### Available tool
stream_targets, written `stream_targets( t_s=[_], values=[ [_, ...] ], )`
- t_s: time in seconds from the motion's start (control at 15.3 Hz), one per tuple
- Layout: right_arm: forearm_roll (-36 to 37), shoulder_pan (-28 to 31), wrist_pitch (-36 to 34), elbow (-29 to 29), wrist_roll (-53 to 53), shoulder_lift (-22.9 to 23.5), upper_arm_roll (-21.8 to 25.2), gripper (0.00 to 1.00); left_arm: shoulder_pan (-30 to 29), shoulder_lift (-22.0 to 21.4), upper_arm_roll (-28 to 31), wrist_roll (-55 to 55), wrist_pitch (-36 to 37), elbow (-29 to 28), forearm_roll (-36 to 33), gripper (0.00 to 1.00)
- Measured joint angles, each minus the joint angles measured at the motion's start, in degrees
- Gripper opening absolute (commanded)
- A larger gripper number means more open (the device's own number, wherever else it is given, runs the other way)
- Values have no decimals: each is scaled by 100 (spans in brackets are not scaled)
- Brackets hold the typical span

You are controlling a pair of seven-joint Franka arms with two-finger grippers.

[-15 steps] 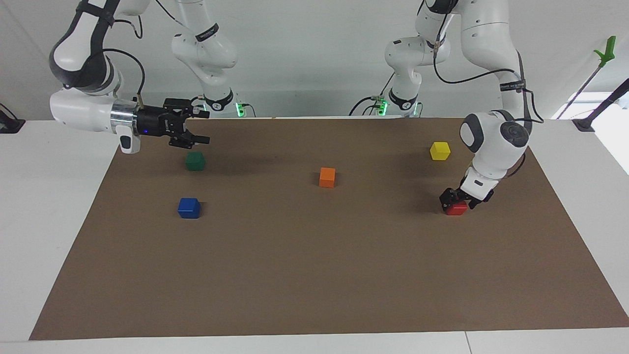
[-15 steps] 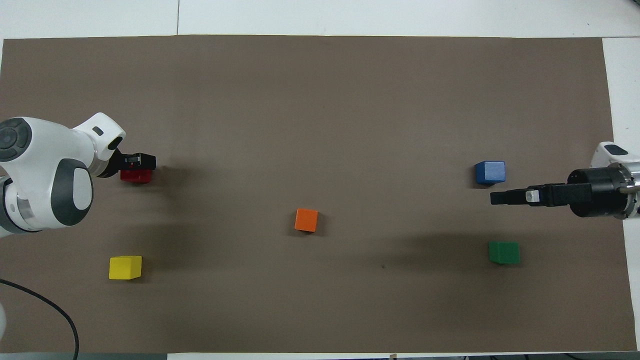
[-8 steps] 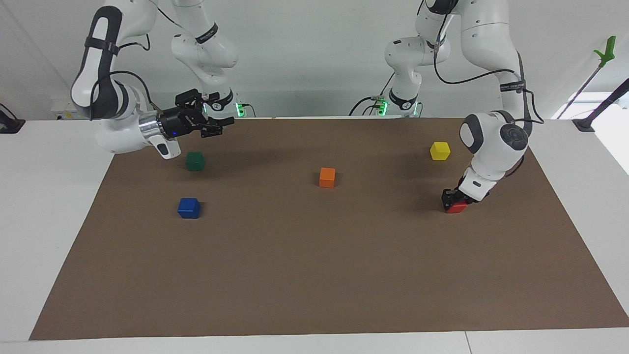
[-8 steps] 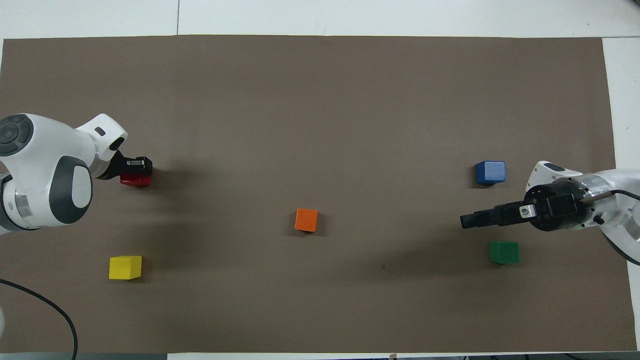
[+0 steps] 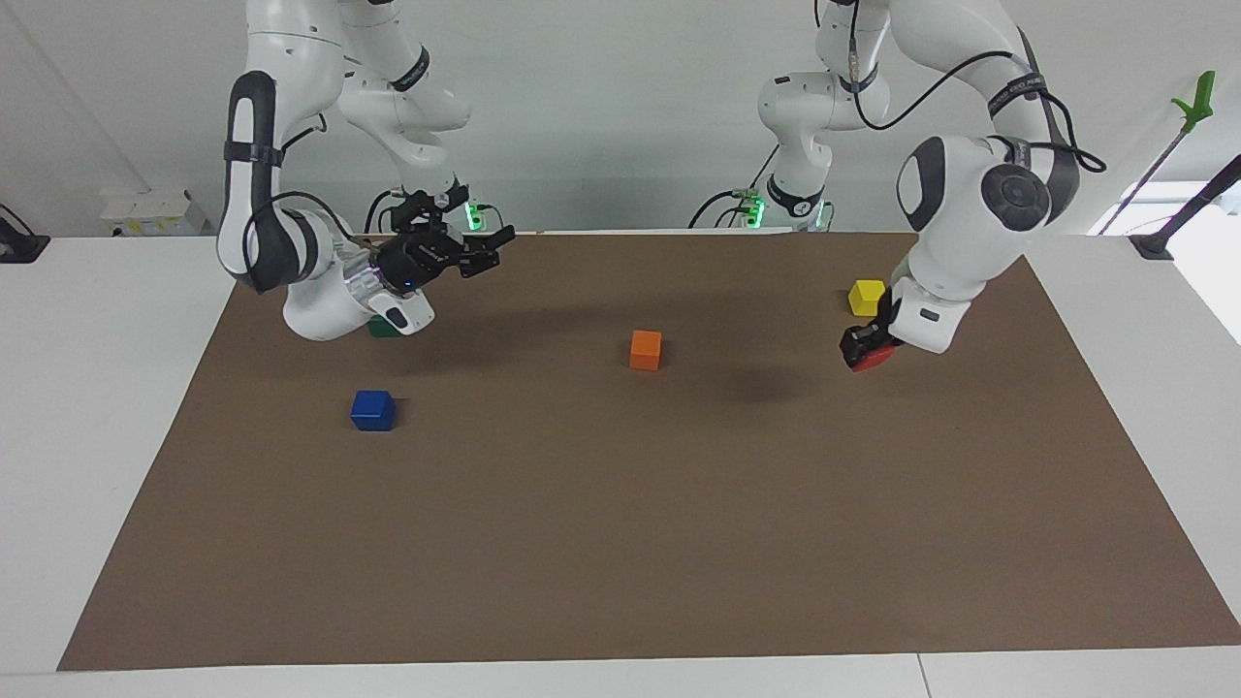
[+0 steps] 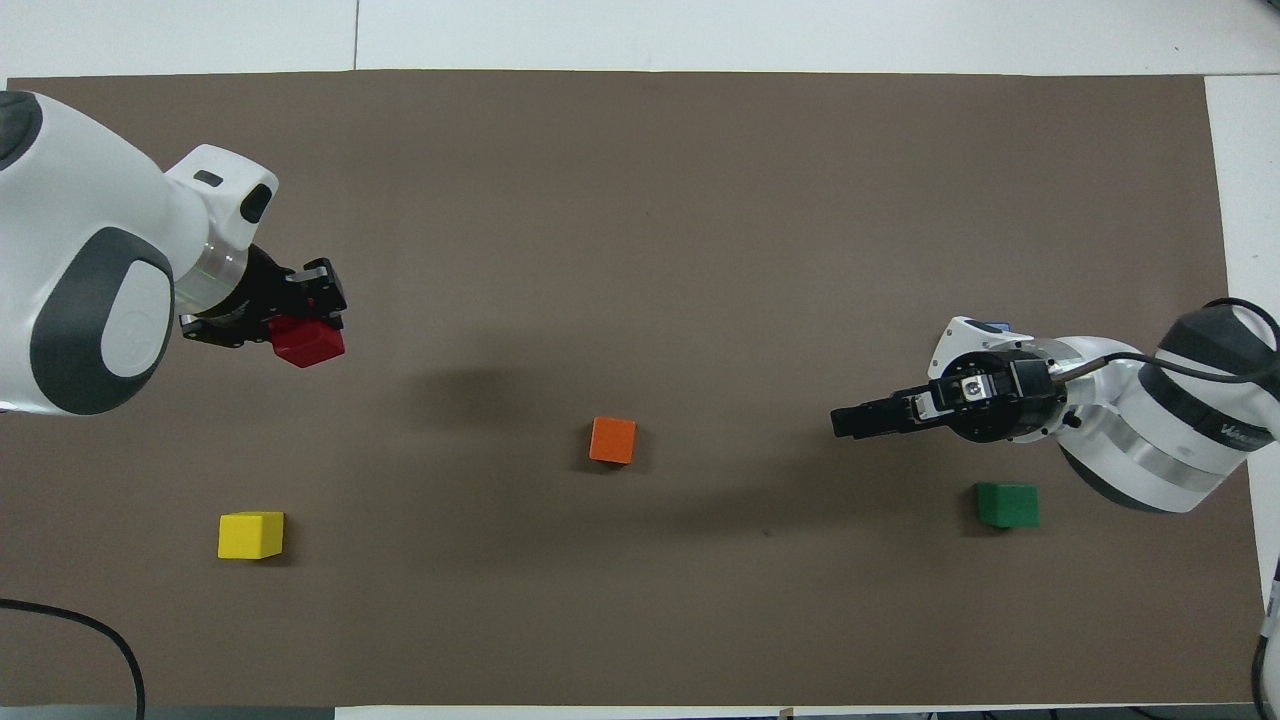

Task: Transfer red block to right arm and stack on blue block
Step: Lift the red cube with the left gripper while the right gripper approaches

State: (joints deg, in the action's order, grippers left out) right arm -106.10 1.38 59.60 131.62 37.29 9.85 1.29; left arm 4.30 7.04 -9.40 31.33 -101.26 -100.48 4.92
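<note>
Red block point(image 5: 873, 357) point(image 6: 308, 343): small cube, tilted, clamped in left gripper point(image 5: 861, 345) point(image 6: 300, 322), raised above brown mat point(image 5: 620, 543) point(image 6: 640, 200). Blue block point(image 5: 372, 410): small cube, flat on mat, toward right arm's point(image 5: 320, 271) point(image 6: 1130, 430) end.

Little lettering shows, and hardly any of it reads. White print on a black band point(image 6: 1229, 434) around the right arm point(image 6: 1150, 440) seems to begin "VAN". The left arm's black band point(image 5: 1020, 89) carries white print too small to read.
</note>
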Motion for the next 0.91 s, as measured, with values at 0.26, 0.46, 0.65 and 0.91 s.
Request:
stream_targets(
  t_s=[0.26, 0.46, 0.65, 0.91],
  values=[
    [-415, -422, 4, 5, 0, 183, -1, 100, 128, -626, -161, 1518, 344, 60, 1356, 0],
    [-657, -661, 11, 64, 0, 201, -1, 100, 161, -940, -197, 2443, 532, 28, 2090, 0],
    [-1076, -979, 11, 168, 0, 211, -1, 100, 311, -1051, -242, 3596, 523, -203, 3112, 0],
    [-1544, -1472, -139, 252, 469, 361, -3, 100, 409, -1340, -251, 4612, 518, -633, 3712, 0]
  ],
)
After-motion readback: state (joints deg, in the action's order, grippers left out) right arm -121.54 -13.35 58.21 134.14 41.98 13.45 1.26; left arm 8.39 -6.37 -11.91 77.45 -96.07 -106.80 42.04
